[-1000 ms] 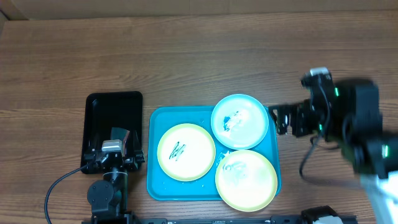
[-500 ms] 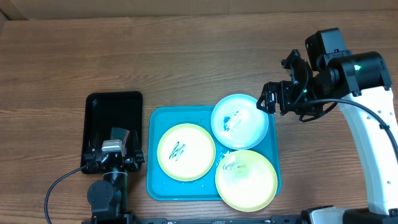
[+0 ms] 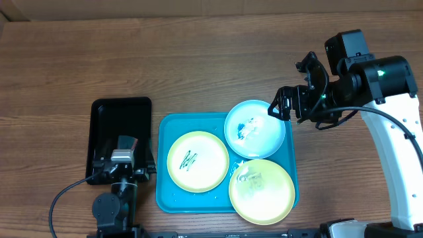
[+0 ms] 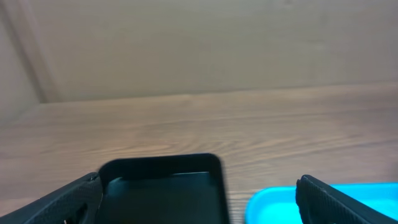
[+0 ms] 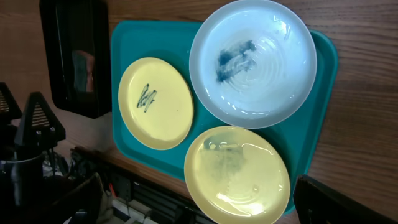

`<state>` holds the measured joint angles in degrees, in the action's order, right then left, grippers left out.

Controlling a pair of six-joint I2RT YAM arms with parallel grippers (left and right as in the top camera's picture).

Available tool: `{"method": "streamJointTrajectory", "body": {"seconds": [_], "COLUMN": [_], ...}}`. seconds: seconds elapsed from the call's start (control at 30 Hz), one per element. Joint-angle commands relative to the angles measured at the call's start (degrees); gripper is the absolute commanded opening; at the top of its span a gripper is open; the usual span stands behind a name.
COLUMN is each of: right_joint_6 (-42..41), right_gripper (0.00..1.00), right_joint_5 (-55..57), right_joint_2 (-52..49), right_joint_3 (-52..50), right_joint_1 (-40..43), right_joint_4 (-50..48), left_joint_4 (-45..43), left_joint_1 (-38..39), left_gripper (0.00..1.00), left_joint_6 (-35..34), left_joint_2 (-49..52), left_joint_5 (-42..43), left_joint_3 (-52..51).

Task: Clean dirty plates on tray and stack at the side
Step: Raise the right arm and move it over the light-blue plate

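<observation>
Small glossy black tray [image 3: 119,119] on the brown wooden table [image 3: 198,59]

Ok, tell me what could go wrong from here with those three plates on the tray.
The blue plate sits over the tray's rim beside the open right claw; a bump could push it off. It meets the lower yellow plate edge to edge, so lifting one may drag the other. That yellow plate also overhangs the tray's near rim and could tip if pressed.
</observation>
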<state>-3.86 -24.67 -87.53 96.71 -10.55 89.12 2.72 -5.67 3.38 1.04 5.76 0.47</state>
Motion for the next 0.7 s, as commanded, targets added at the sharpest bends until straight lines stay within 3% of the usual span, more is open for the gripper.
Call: {"method": "streamJointTrajectory", "body": {"seconds": [0.0,0.2,0.4,0.57,0.67], "right_joint_6": [1.9,2.0,1.9,1.4,-3.6], "right_gripper": [1.0,1.0,1.0,1.0,1.0], "right_joint_5": [-0.9,0.1,2.3,5.0,10.3], "right_joint_2": [1.4,1.4,1.4,1.4,1.2], "right_joint_3": [1.9,1.9,1.9,1.9,1.8], "right_joint_1": [-0.3,-0.3,-0.3,-0.3,-0.3], "right_joint_4": [-0.3,-0.3,-1.1,-1.7,-1.6], "left_joint_4": [1.6,8.1,13.6,29.6,42.9], "left_joint_1": [-0.3,-0.3,-0.3,-0.3,-0.3], "left_gripper": [1.0,1.0,1.0,1.0,1.0], "left_joint_6": [-2.5,-3.3,-2.1,-2.1,-2.1], "left_joint_2": [0.3,7.5,28.2,48.9,60.0], "left_joint_5": [7.4,4.3,4.4,7.7,7.8], "left_joint_3": [0.5,9.6,28.9,52.6,67.2]}}
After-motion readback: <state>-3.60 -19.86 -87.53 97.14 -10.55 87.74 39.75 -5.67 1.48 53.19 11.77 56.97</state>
